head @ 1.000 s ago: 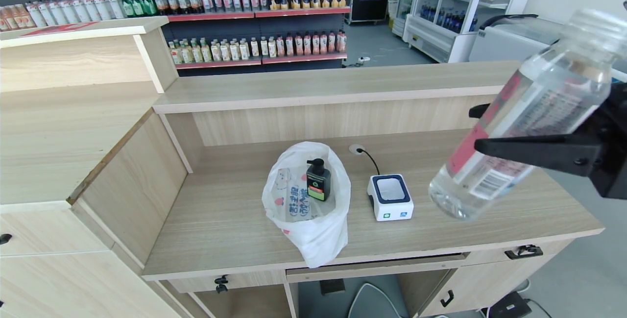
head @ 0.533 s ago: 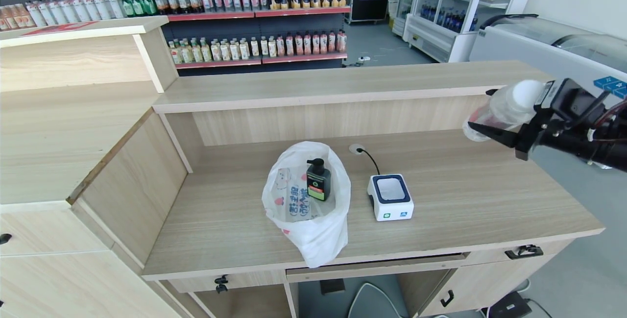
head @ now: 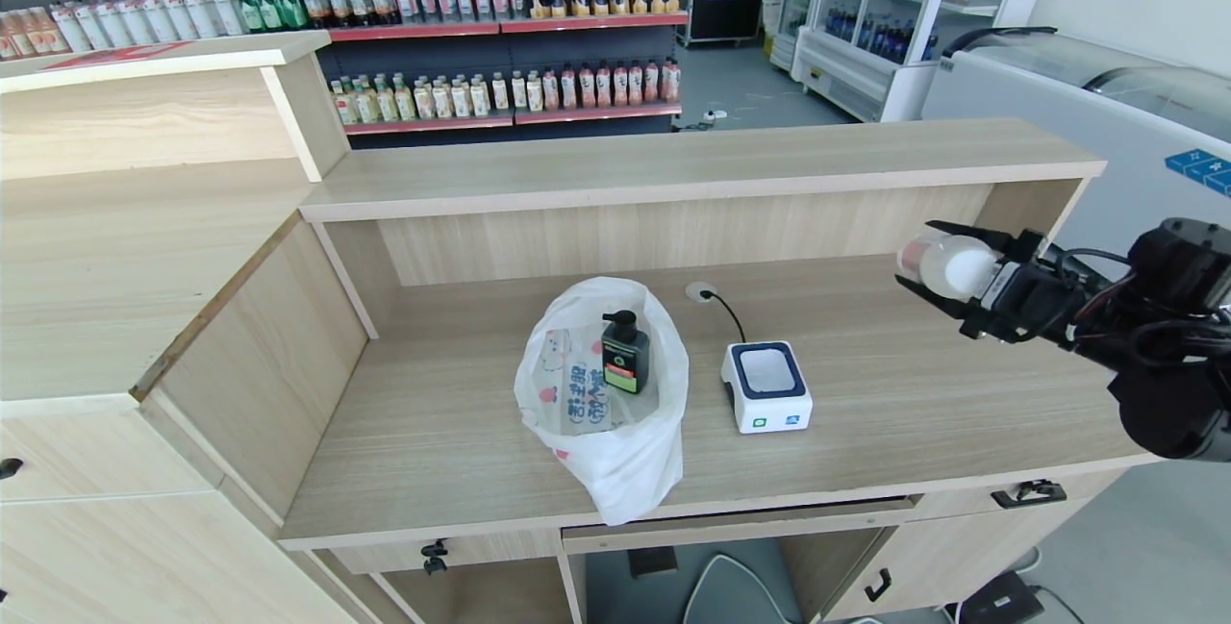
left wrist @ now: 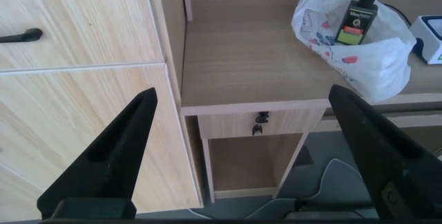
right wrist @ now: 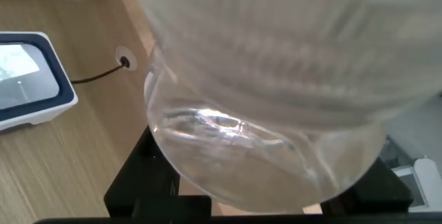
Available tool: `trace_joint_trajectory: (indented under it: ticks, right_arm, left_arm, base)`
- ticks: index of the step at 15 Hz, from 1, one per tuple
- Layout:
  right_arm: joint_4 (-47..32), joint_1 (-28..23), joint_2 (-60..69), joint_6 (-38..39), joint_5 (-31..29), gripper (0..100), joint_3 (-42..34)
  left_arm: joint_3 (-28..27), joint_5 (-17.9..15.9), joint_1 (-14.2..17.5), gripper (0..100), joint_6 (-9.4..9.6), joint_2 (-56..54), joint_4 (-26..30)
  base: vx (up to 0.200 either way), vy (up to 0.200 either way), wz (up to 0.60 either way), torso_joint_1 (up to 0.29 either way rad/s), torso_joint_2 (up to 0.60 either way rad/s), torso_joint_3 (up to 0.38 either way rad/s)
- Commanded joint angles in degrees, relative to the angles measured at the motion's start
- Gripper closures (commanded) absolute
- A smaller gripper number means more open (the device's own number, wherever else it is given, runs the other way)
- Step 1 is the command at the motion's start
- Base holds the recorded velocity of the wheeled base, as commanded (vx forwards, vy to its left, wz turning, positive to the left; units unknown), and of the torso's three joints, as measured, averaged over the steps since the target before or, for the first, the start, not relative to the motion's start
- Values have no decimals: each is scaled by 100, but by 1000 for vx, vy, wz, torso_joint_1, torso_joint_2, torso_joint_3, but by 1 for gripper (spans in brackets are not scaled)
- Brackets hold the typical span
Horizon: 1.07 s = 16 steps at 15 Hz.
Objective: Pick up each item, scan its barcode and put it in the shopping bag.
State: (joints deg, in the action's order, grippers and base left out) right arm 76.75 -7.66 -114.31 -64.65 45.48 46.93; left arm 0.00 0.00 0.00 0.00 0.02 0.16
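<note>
The right gripper is clamped on the clear water bottle, held in the air over the right end of the counter, well apart from the scanner; a stretch of wooden worktop lies between them. The shopping bag stands just left of the scanner, mouth open, with a pump bottle upright inside; the left gripper hangs with its fingers spread wide, well above the worktop's height by the counter's left front edge.

We find the counter faced in pale wood-grain board, smooth and matt. The shopping bag is thin white plastic film, crinkled, faintly translucent, with a soft sheen. The pump bottle inside it is dark glossy plastic. The scanner has a smooth white plastic shell and a reflective window. The clear bottle is transparent ribbed plastic, glossy. The fingers of the left gripper and the right gripper look like matt black plastic.
</note>
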Motion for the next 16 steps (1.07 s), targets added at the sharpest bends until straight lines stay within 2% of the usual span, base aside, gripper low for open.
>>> trace_joint_trajectory:
  ticks: [1,4,8,16]
  right_arm:
    - [253,89,-434,-4,4,100,9]
    - [367,115,-504,-4,127,100,53]
    - [376,115,-619,-444,620,100,44]
    - [718,62,-1076,-558,778,100,-97]
  left_arm:
    - [0,0,0,0,9,-2,2]
    - [0,0,0,0,0,-2,2]
    - [0,0,0,0,0,-2,2]
    - [0,0,0,0,0,-2,2]
  base:
    - [0,0,0,0,0,0]
    - [0,0,0,0,0,0]
    - [0,0,600,1,2,4]
    - [0,0,0,0,0,0]
